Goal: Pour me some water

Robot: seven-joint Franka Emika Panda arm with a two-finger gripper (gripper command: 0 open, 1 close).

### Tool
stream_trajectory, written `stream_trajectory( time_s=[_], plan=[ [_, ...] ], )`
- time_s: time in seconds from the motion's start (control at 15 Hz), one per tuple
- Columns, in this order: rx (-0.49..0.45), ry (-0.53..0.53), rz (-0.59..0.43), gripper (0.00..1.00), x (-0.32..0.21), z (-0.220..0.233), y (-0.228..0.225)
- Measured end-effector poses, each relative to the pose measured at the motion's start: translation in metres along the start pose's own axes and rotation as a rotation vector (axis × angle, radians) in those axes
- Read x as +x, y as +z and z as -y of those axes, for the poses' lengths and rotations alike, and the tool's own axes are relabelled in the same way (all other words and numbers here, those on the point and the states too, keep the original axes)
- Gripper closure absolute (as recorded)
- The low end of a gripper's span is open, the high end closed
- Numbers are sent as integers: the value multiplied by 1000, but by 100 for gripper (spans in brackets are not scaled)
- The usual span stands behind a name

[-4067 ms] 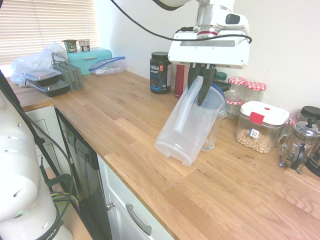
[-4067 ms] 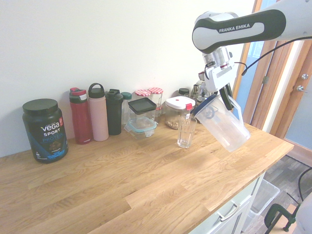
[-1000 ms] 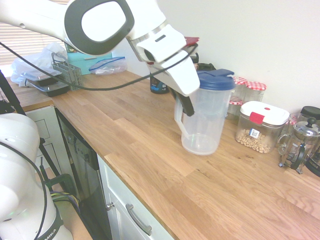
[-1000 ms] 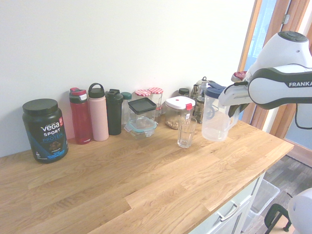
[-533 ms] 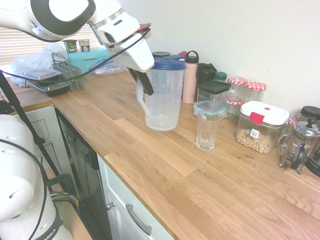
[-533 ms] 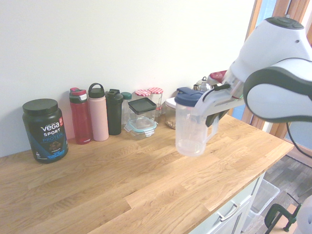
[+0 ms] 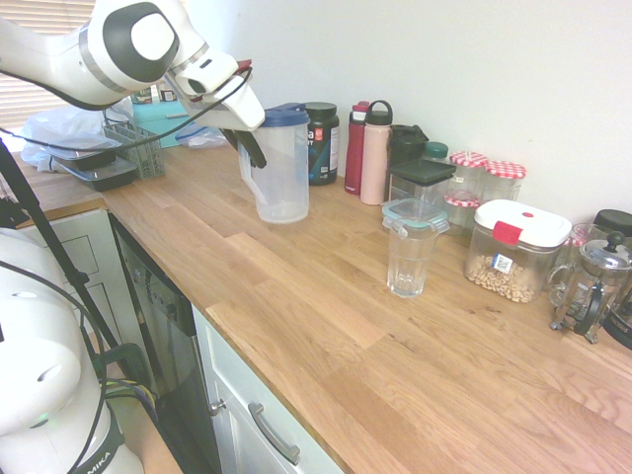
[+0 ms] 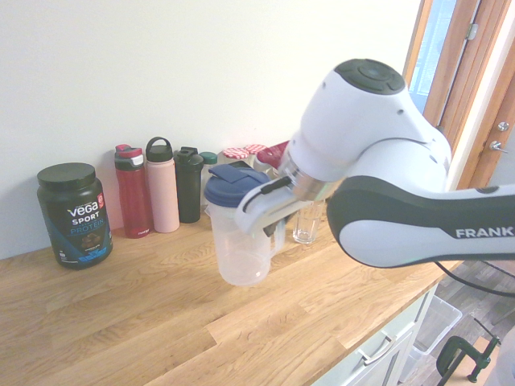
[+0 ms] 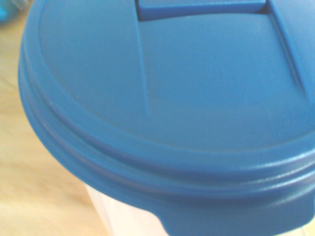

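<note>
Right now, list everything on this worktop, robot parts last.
pitcher: 1, clear with blue lid, upright, held by its handle near the protein tub
drinking glass: 1, clear, mid-worktop
protein tub: 1, black, by the wall
bottles: 3, red, pink, black, along the wall
glass container: 1, black lid, behind the glass
jars: 3, red checked lids, at the wall
canister: 1, white lid, red clip
French press: 1, far end
bread box: 1, teal, by the window
gripper: 1, white, shut on the pitcher handle
</note>
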State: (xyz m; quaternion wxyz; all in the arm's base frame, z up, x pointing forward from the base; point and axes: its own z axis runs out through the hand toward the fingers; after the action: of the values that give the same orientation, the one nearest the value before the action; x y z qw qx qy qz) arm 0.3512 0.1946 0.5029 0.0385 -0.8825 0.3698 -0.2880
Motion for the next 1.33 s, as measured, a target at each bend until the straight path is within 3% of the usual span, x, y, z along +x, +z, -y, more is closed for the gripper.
stream_trajectory(
  time_s=[0.4,0.6,1.07,1.33],
  plan=[
    [28,-6,77,100,-10,66,44],
    [17,-18,4,100,-33,78,56],
    [-34,178,-20,100,-53,97,55],
    [-63,224,-48,100,-50,91,66]
  ],
)
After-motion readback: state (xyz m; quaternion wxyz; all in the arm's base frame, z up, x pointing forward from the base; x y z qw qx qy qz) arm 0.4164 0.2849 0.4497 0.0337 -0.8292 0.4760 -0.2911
